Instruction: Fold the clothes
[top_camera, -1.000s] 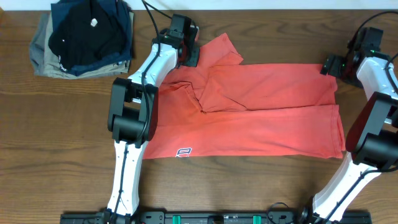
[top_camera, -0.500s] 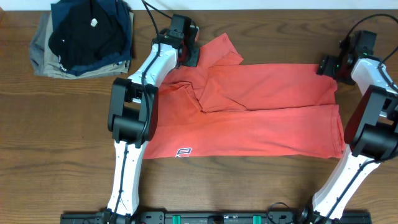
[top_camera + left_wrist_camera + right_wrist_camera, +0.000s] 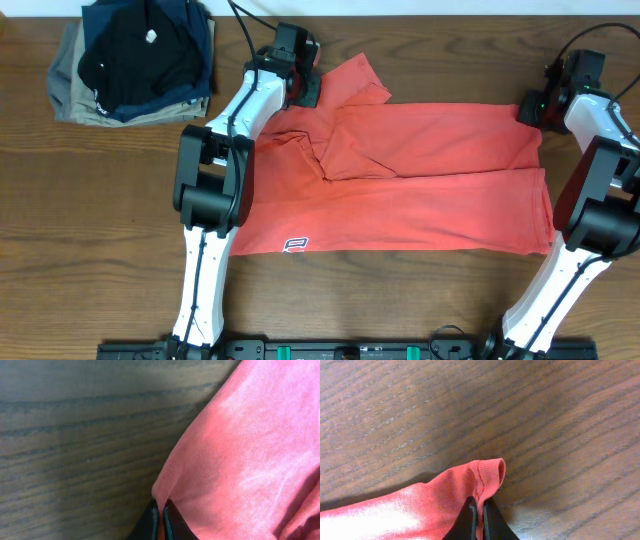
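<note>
The clothes, a coral-red T-shirt (image 3: 420, 180), lie spread across the middle of the table with a small white logo (image 3: 296, 244) near the front hem. My left gripper (image 3: 306, 88) sits at the shirt's far left corner, shut on a fold of the red cloth (image 3: 240, 460). My right gripper (image 3: 531, 108) is at the far right corner, shut on the hemmed edge of the cloth (image 3: 487, 477). In both wrist views the cloth is pinched between the black fingertips (image 3: 470, 520), low over the wood.
A stack of folded garments (image 3: 135, 60), black on navy on khaki, sits at the far left corner of the wooden table (image 3: 100, 250). Both arm bases stand at the front edge, left (image 3: 205, 200) and right (image 3: 600, 220).
The right gripper moved slightly left onto the shirt's far right corner and shut on the hem. The left gripper has not moved.
</note>
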{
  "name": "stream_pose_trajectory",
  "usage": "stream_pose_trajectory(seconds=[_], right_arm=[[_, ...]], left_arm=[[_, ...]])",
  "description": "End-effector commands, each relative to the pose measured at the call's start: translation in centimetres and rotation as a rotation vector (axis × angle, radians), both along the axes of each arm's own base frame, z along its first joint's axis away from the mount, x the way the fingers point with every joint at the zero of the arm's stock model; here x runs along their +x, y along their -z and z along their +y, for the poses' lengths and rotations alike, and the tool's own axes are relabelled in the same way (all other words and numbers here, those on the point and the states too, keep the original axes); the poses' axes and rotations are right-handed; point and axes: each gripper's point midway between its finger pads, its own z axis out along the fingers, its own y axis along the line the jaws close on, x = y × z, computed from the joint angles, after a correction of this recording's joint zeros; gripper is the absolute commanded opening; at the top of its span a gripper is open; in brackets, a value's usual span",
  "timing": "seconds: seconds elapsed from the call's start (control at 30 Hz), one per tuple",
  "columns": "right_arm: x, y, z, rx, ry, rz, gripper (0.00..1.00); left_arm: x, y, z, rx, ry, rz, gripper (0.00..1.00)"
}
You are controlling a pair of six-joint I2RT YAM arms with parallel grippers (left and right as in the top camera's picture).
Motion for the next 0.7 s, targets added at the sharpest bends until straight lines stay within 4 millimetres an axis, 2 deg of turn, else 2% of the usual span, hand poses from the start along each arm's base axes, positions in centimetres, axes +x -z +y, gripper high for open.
stream_pose_trajectory(seconds=[0.0,0.2,0.5,0.67], right_arm=[[-0.5,0.4,-0.1,0.025,0.043,0.021,0.01],[-1.5,-1.7,-1.0,-0.012,0.125,0.037,0.01],[-3.4,-5.4,-1.7,-0.047,0.213,0.052,0.01],[-4.4,-7.1,-1.4,-0.036,0.241,0.057,0.01]], left_arm=[[-0.6,-2.3,-0.2,-0.007,0.004,-0.015,0.06],[-1.7,-6.7,0.2,-0.011,0.004,-0.029,0.06],[-5.5,-12.9,1.5,-0.002,0.001,0.001,0.06],[-8.1,-15.1,2.2,-0.002,-0.026,0.051,0.06]])
